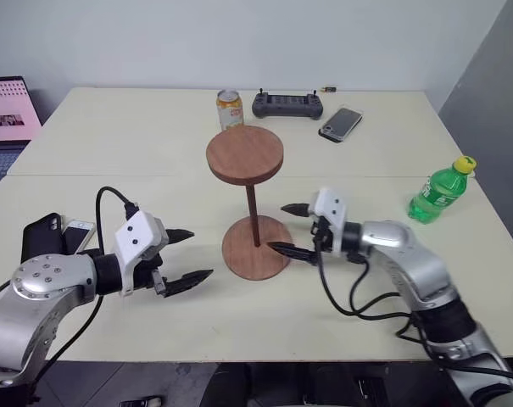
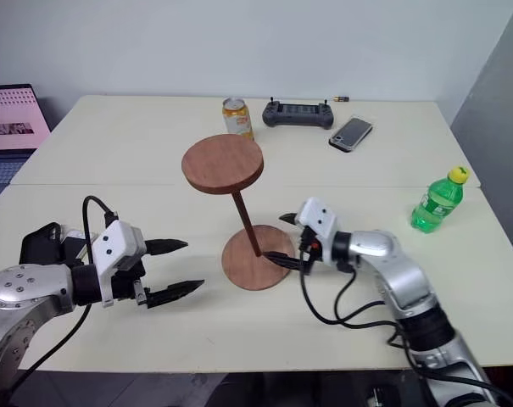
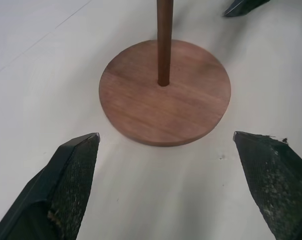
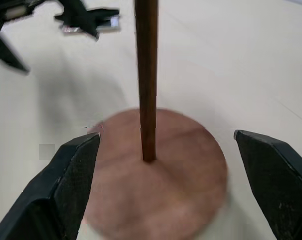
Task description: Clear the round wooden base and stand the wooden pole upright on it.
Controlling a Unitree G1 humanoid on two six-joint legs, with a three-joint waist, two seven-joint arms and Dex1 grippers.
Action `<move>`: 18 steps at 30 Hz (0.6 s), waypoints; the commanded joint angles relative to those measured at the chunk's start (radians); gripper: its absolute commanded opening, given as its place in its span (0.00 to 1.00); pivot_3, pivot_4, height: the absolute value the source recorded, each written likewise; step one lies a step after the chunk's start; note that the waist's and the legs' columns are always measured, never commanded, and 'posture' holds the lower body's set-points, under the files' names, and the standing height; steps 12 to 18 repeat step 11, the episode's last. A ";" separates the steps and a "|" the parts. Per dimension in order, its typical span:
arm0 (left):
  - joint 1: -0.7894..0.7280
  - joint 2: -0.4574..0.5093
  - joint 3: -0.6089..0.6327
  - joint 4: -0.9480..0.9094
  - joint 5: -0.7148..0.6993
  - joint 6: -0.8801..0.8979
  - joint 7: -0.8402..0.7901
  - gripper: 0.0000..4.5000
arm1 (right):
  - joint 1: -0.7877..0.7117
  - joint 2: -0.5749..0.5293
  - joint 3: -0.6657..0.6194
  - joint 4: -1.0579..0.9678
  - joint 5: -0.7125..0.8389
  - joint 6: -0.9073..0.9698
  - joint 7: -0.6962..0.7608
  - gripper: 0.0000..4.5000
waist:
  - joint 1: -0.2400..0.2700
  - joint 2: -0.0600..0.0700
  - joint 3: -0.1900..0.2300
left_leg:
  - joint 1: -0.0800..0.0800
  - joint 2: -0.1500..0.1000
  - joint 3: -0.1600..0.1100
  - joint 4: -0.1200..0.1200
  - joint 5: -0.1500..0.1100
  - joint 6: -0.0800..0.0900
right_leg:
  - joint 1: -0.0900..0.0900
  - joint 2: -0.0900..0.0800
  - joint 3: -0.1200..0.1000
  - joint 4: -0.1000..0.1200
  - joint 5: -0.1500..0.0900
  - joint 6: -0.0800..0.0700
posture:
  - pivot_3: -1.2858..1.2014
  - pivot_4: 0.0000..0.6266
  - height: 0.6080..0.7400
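Standing wooden pole on round wooden base, claws apart

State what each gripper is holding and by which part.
Nothing is held. Left gripper and right gripper are both open, flanking the wooden pole, which stands free on the round wooden base.

Left gripper and right gripper both hover low, fingers spread wide, pointing toward each other.
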 commanded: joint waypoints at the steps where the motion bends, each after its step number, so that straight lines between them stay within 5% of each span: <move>1: 0.031 0.027 0.049 -0.018 0.010 -0.017 -0.020 1.00 | 0.021 -0.080 -0.070 -0.086 0.059 -0.008 0.085 1.00 | -0.001 0.000 0.000 | 0.000 0.000 0.000 0.000 0.000 0.000 | 0.000 0.000 0.000 0.000 0.000 0.000 | 0.52 0.24 1.00; 9: 0.035 0.041 0.097 0.023 0.003 -0.032 -0.058 1.00 | 0.116 -0.292 -0.225 -0.179 0.192 0.016 0.249 1.00 | 0.003 -0.001 0.000 | 0.000 0.000 0.000 0.002 0.000 0.000 | 0.001 0.000 0.000 0.000 0.000 0.000 | 0.52 0.24 1.00; 18: 0.036 0.050 0.092 0.039 0.015 -0.047 -0.076 1.00 | 0.124 -0.303 -0.233 -0.191 0.207 0.024 0.248 1.00 | 0.003 -0.001 0.001 | 0.000 0.000 0.000 0.002 0.000 0.000 | 0.001 0.000 0.000 0.001 0.000 0.000 | 0.52 0.24 1.00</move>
